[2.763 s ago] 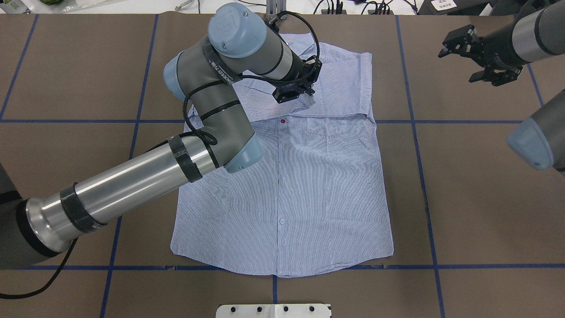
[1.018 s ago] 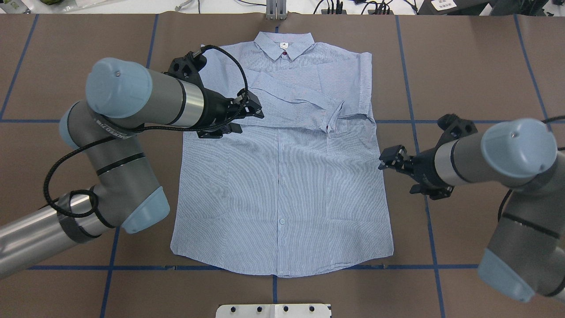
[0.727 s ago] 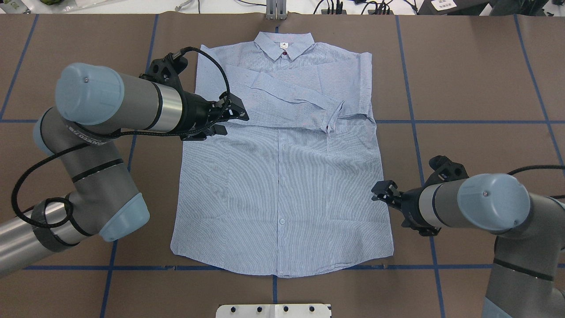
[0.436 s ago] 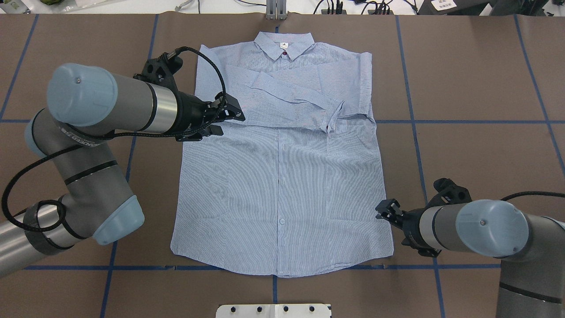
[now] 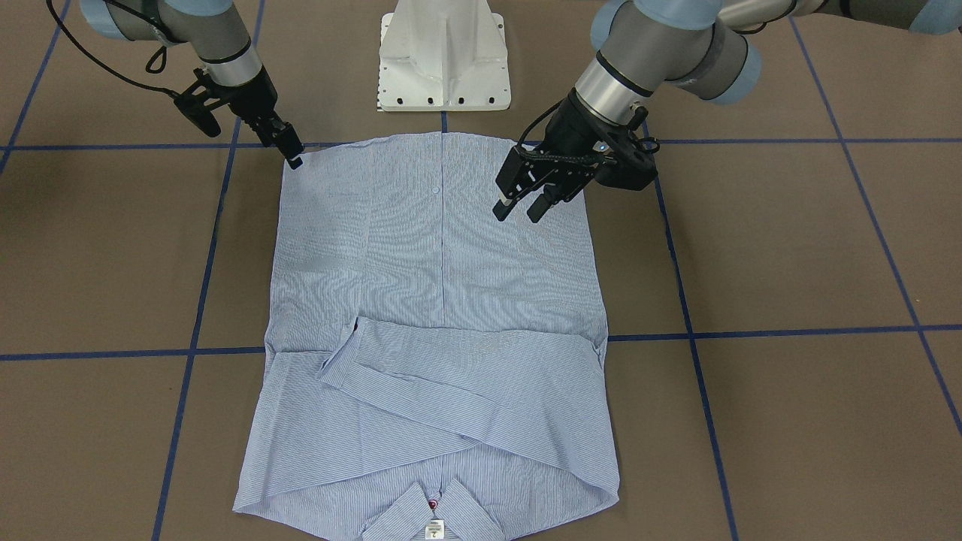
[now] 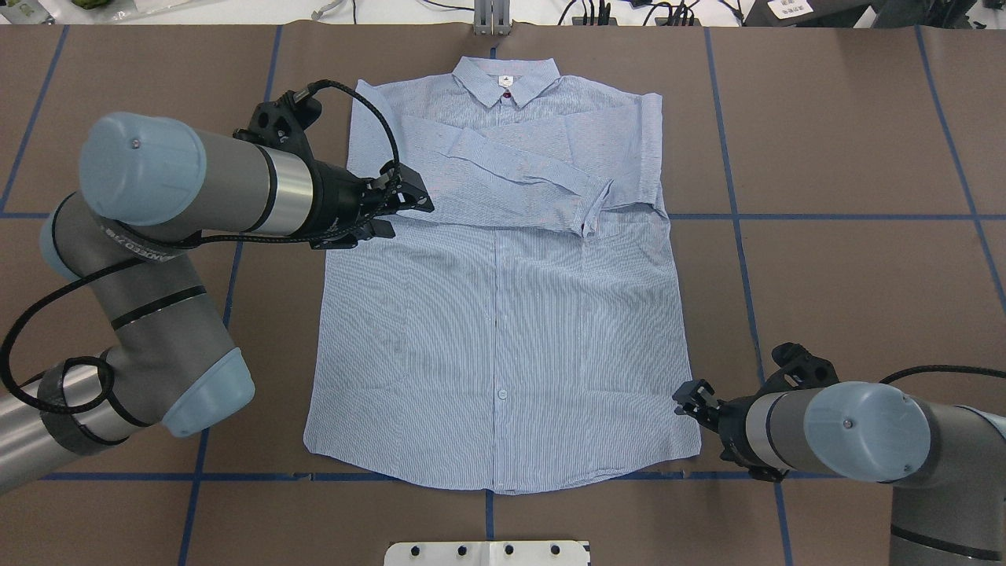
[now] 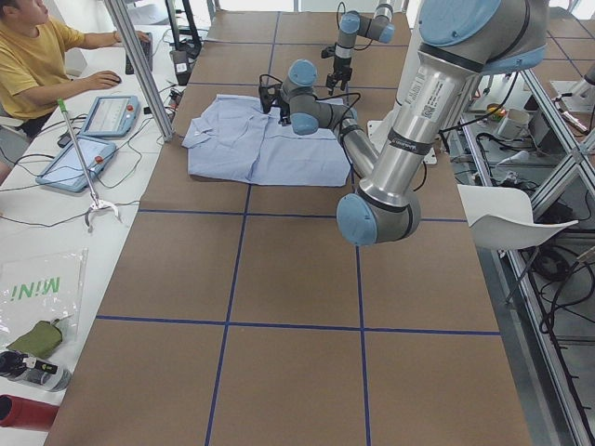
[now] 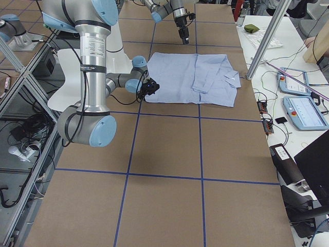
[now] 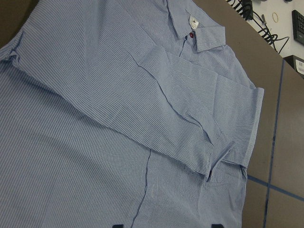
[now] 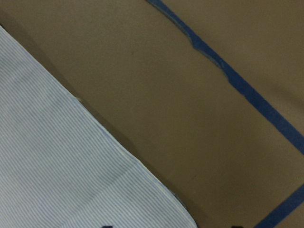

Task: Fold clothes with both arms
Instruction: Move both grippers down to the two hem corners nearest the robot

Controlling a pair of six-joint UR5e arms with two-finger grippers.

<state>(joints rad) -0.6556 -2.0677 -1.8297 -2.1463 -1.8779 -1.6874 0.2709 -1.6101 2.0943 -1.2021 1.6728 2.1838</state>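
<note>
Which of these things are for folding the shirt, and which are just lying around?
For the job:
shirt
left pincer, open
right pincer, open

Just lying about:
white base
tablet
green pouch

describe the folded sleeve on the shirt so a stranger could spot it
Find the light blue striped shirt lying flat on the brown table. Below its collar, a long sleeve slants across the chest. Unlike the smooth front around it, it is a creased band ending in a cuff.
</note>
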